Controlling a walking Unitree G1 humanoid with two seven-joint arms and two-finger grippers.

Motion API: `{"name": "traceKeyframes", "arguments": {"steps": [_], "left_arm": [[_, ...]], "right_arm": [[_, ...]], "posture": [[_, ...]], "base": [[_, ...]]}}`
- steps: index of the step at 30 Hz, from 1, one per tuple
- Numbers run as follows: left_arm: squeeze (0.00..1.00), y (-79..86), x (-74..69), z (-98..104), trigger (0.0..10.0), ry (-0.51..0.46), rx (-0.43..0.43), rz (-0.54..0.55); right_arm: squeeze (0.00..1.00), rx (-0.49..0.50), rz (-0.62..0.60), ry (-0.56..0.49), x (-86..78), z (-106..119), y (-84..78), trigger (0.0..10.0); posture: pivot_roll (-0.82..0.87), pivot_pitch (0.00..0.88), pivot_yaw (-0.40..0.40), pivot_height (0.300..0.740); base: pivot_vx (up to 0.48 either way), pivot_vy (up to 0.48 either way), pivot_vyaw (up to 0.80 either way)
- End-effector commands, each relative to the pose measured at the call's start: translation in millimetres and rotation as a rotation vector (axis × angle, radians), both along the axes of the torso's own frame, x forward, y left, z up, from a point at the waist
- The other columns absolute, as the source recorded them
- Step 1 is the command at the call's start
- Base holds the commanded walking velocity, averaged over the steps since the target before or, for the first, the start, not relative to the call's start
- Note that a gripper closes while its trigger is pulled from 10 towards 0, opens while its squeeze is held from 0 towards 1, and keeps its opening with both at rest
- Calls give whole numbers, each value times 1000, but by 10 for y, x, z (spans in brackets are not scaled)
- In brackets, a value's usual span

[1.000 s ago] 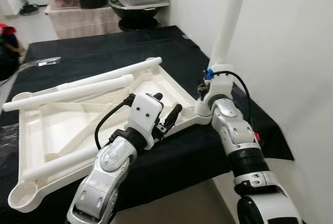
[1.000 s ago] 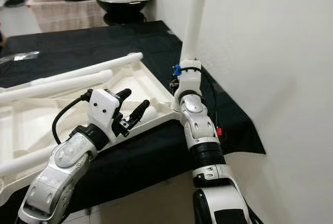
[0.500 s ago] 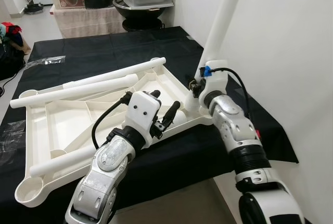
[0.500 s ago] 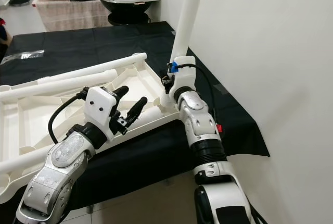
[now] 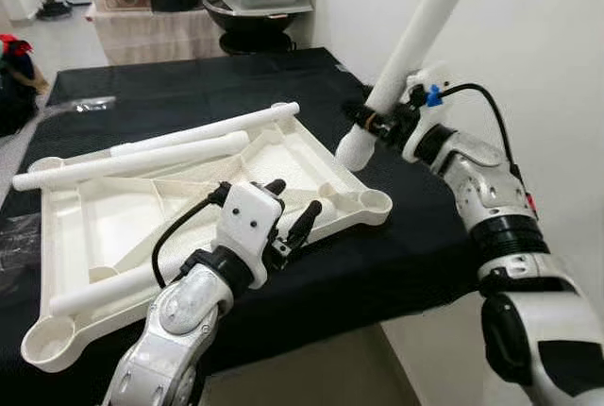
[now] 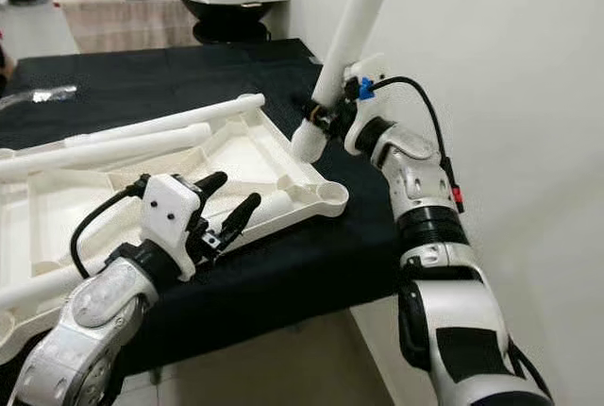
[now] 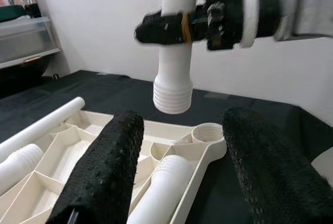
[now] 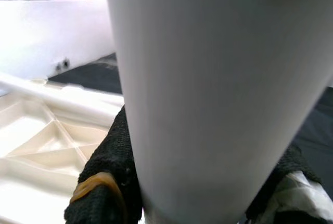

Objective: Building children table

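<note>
Left gripper (image 5: 291, 206) hovers over the tabletop's (image 5: 170, 217) near rim, fingers spread wide, nothing between them, a loose leg (image 7: 161, 187) lying just below. Beyond their tips sits the corner socket (image 7: 207, 132), and above it hangs the leg (image 5: 415, 42) the right gripper (image 7: 174, 26) clamps just above the threaded end, tilted and clear of the socket. Looks like the fitting step: next, straighten the leg, lower the threads in. The black cloth's (image 5: 377, 264) edge runs close by this corner; wall (image 5: 547, 38) close behind, little swing room.
</note>
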State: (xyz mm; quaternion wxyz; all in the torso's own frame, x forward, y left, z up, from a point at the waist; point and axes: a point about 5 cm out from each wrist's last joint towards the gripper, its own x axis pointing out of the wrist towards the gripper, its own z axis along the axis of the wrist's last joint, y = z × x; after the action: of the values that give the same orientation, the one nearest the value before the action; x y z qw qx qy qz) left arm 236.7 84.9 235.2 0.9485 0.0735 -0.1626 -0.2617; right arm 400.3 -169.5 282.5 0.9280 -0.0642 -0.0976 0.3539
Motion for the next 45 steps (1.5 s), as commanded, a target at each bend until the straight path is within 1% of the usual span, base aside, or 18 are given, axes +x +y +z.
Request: {"name": "traceKeyframes", "arguments": {"steps": [1, 4, 5, 7, 8, 9, 12, 14, 16, 21, 29, 31, 32, 33, 34, 37, 43, 45], "left_arm": [[0, -12, -51, 2, 10000, 19, 0, -10], [0, -7, -72, 13, 10000, 24, -2, -6], [0, 0, -101, 32, 10000, 24, -2, -5], [0, 8, -137, 55, 10000, 24, -2, -4], [0, 23, -152, 65, 10000, 25, -1, 0], [0, 46, -180, 85, 10000, 26, 6, 6], [0, 66, -186, 94, 10000, 30, 8, 11], [0, 100, -197, 101, 10000, 33, 16, 21], [0, 134, -204, 105, 10000, 34, 33, 34], [0, 149, -218, 114, 10000, 42, 30, 41], [0, 169, -260, 121, 10000, 61, 52, 51], [0, 199, -324, 55, 10000, 99, 79, 26], [0, 199, -324, 55, 10000, 99, 79, 26], [0, 215, -405, -34, 10000, 148, 103, -21], [0, 215, -405, -34, 10000, 148, 103, -21], [0, 218, -521, -154, 10000, 205, 145, -85], [0, 205, -530, -204, 10000, 215, 172, -89], [0, 190, -498, -201, 10000, 211, 169, -80]], "right_arm": [[0, -40, -6, -37, 17, 82, -42, 0], [0, -38, 17, -43, 19, 127, -58, 0], [0, -49, 40, -43, 15, 154, -62, 0], [0, -62, 68, -42, 8, 188, -68, 0], [0, -70, 90, -32, 2, 209, -83, 0], [0, -99, 139, -19, -19, 230, -122, 0], [0, -125, 175, 6, -37, 220, -159, 0], [0, -177, 217, 24, -66, 204, -211, 0], [0, -183, 222, 22, -77, 234, -248, 0], [0, -178, 223, 4, -89, 274, -294, 0], [0, -165, 142, -43, -90, 362, -424, 0], [0, -166, 125, -51, -106, 412, -494, 0], [0, -166, 125, -51, -106, 412, -494, 0], [0, -170, 121, -55, -126, 448, -552, 0], [0, -170, 121, -55, -126, 448, -552, 0], [0, -179, 132, -59, -153, 483, -602, 0], [0, -186, 162, -67, -162, 472, -579, 0], [0, -191, 212, -57, -168, 422, -531, 0]], "posture": [[82, 204, -95, 740], [82, 204, -95, 740], [90, 252, -101, 740], [90, 252, -101, 740], [95, 278, -100, 740], [101, 297, -102, 740], [101, 297, -102, 740], [106, 313, -100, 740], [106, 321, -97, 740], [111, 332, -98, 740], [117, 333, -98, 740], [122, 328, -97, 740], [122, 328, -97, 740], [126, 324, -94, 740], [126, 324, -94, 740], [126, 316, -87, 740], [122, 312, -82, 740], [126, 312, -75, 740]], "base": [[0, 0, 0], [0, 0, 0], [0, 0, 0], [0, 0, 0], [0, 0, 0], [0, 0, 0], [0, 0, 0], [0, 0, 0], [0, 0, 0], [0, 0, 0], [0, 0, 0], [0, 0, 0], [0, 0, 0], [0, 0, 0], [0, 0, 0], [0, 0, 0], [0, 0, 0], [0, 0, 0]]}}
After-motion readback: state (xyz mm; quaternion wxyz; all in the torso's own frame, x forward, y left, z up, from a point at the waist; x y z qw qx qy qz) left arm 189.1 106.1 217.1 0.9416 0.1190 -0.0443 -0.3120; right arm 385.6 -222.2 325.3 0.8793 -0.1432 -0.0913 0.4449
